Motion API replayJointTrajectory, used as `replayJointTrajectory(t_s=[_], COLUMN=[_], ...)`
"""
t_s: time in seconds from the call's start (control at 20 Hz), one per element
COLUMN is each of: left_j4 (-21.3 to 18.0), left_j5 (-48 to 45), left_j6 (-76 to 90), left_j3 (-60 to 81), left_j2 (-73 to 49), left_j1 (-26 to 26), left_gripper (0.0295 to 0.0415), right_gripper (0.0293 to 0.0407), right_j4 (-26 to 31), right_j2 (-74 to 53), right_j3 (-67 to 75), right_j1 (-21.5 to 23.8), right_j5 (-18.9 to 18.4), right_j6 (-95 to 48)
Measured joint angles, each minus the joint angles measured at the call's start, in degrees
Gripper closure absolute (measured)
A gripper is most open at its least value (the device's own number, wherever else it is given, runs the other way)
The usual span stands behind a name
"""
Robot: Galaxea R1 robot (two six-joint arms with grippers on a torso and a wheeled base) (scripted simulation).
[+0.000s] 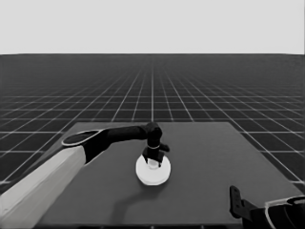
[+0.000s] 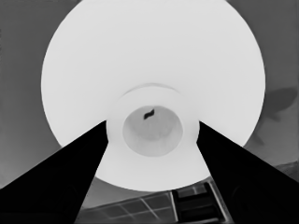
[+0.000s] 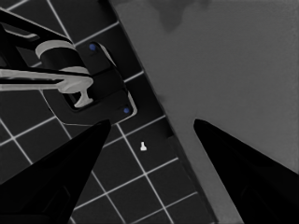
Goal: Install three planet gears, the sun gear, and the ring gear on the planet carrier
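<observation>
White and flat, the larger round part (image 1: 153, 170) lies near the middle of the table (image 1: 209, 162), somewhat toward its front edge, and nothing shows beneath it. In the left wrist view the larger round part (image 2: 154, 70) is a broad plain disc with a smooth rim; at its centre stands a raised round collar (image 2: 152, 123) with a shallow hollow and a small dark mark inside. The left gripper (image 1: 153, 161) reaches in from the table's left side and stands right over this centre. Its two fingers (image 2: 70, 177) sit on either side of the collar, their inner edges touching it, so the gripper is closed around the hub of the disc. The right gripper (image 1: 237, 200) is parked off the table's front right corner, with fingers (image 3: 60, 172) spread wide and nothing between them; a thin white piece (image 3: 144, 146) lies on the floor grid beside the table's edge.
</observation>
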Motion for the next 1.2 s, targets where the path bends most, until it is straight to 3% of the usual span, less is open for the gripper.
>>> replayJointTrajectory(t_s=[0.7,0.75,0.8,1.2], left_j4=[0.0,0.0,0.0,0.0], left_j5=[0.0,0.0,0.0,0.0], left_j6=[7.0,7.3,7.5,7.7], left_j3=[0.0,0.0,0.0,0.0], left_j2=[0.0,0.0,0.0,0.0], left_j1=[0.1,0.1,0.1,0.1], left_gripper=[0.0362,0.0337,0.0329,0.0326], right_gripper=[0.0315,0.0315,0.0315,0.0315], right_j4=[0.0,0.0,0.0,0.0], right_j2=[0.0,0.0,0.0,0.0], right_j3=[0.0,0.0,0.0,0.0], right_j1=[0.0,0.0,0.0,0.0], right_j5=[0.0,0.0,0.0,0.0], right_j6=[0.0,0.0,0.0,0.0])
